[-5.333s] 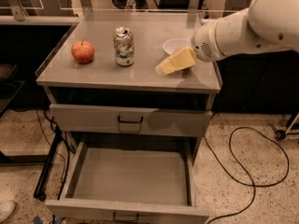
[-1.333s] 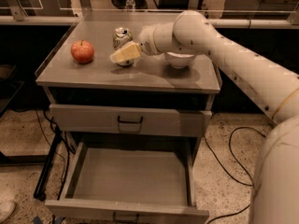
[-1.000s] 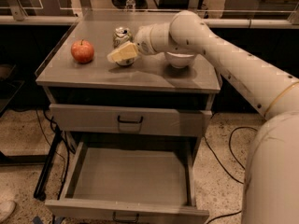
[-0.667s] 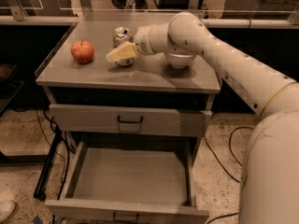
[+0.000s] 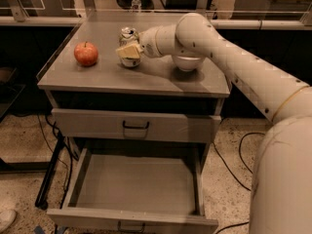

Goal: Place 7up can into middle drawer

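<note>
The middle drawer (image 5: 136, 184) stands pulled out at the near foot of a grey metal cabinet, its flat floor and low side walls in view and a small dark handle on its front edge. Dark cables (image 5: 233, 164) trail across the speckled floor on either side. Above the open drawer, the upper drawer front (image 5: 165, 126) sits closed, with a black handle at its middle.

On the bench (image 5: 122, 79), a red apple (image 5: 86, 53) rests to the left. Just right of it, toward the middle, the 7up can (image 5: 127, 34) stands upright on the bench top, well above the open drawer. The robot's white arm (image 5: 229, 57) reaches in from the near right, and its pale hand (image 5: 129, 51) is pressed against the can's front and right side; whether the hand is clamped on the can or merely set against it cannot be told. A white bowl (image 5: 187, 62) sits partly hidden behind the arm.

At the far edge, beyond the bench, a clear bottle (image 5: 136, 0) stands.
</note>
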`<state>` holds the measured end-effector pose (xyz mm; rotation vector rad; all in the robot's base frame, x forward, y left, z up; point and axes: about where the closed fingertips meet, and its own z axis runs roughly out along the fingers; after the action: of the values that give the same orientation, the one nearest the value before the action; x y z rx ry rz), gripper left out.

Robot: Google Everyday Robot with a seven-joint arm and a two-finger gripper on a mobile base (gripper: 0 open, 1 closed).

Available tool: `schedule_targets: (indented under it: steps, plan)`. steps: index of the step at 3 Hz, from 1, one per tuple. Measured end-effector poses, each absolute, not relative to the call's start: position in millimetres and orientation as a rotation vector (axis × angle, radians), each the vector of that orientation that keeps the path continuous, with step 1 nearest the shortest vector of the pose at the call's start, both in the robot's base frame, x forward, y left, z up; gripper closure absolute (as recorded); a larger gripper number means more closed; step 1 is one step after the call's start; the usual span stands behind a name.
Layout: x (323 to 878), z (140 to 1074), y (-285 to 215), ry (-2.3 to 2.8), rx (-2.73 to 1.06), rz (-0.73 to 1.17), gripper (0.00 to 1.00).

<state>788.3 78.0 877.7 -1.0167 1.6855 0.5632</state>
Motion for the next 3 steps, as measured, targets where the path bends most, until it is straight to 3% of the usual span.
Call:
schedule_targets:
  steps: [2, 3]
  plan:
    - [788.3, 877.7, 78.0, 1.685, -1.017, 0.563, 0.96]
    - [786.0, 886.3, 81.2, 1.66, -1.019, 0.554, 1.0]
